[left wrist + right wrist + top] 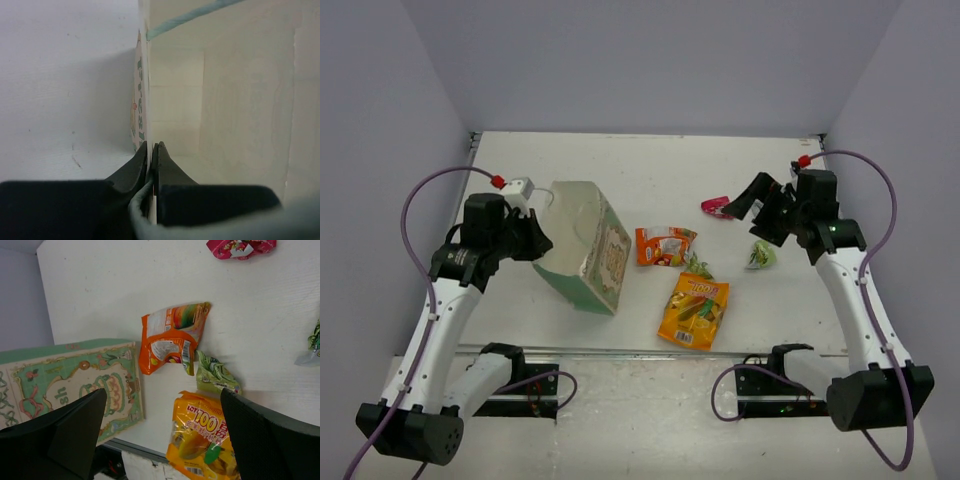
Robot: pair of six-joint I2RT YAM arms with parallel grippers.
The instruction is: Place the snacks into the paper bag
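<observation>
The left end effector (152,148) clenched the boxy mint-green paper bag's (582,243) rim. Right of the bag lay an orange-white crinkly pouch (665,245) and a large orange-yellow pouch (693,309). Beyond them, the right end effector (758,207) hung released.

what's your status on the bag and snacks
Left fingers shut on paper bag edge. Right fingers open, empty, over the snacks. Five loose on table, none seen in bag. Nothing blocking.
</observation>
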